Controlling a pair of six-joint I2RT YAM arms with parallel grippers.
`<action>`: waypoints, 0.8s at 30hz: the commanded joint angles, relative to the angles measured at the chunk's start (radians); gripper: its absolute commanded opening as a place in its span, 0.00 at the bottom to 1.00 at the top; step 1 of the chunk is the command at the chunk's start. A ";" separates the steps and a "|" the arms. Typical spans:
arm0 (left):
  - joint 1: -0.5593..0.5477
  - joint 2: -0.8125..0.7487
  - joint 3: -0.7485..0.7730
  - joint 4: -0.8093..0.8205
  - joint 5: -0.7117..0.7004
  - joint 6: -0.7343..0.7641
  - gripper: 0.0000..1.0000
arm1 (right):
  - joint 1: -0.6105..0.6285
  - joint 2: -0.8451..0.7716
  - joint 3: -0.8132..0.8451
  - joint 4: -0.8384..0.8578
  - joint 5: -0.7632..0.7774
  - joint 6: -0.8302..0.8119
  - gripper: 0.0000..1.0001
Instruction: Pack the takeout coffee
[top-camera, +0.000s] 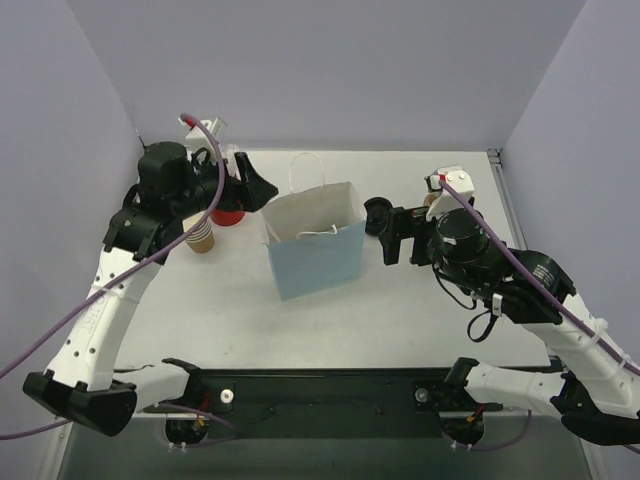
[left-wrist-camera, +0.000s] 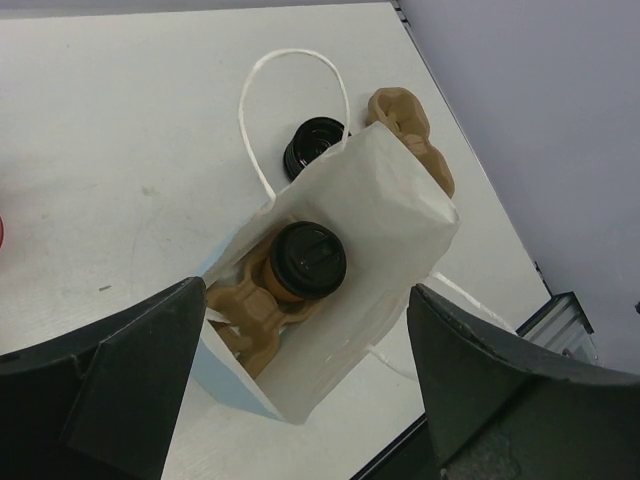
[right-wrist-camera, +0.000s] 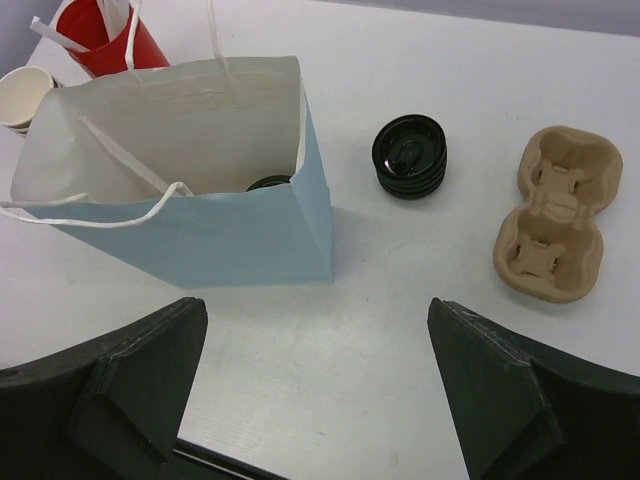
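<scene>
Left wrist view: my left jaws stand wide with nothing in them, above the open blue bag (left-wrist-camera: 392, 225), where the lidded coffee (left-wrist-camera: 308, 262) sits upright in a cardboard carrier (left-wrist-camera: 248, 312). Further right, my right jaws gape wide too, empty, over the counter (right-wrist-camera: 420, 300) near stacked black lids (right-wrist-camera: 410, 156).

Pale blue paper bag (right-wrist-camera: 230, 235) with white lining and white handles, tan coffee cup (left-wrist-camera: 308, 260) with black lid, tan pulp tray (right-wrist-camera: 558, 212), glossy black lids (right-wrist-camera: 410, 157), red cup (right-wrist-camera: 100, 35), cream cups (right-wrist-camera: 25, 95), plain white tabletop (right-wrist-camera: 400, 330).
</scene>
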 joint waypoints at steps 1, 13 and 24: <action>-0.030 -0.120 -0.123 0.058 0.033 -0.017 0.92 | 0.007 0.003 0.019 -0.033 0.061 0.192 1.00; -0.053 -0.358 -0.284 0.126 0.077 -0.085 0.92 | 0.004 0.052 0.011 -0.053 0.043 0.324 1.00; -0.055 -0.397 -0.293 0.115 0.053 -0.091 0.92 | 0.004 0.020 -0.009 -0.036 0.076 0.325 1.00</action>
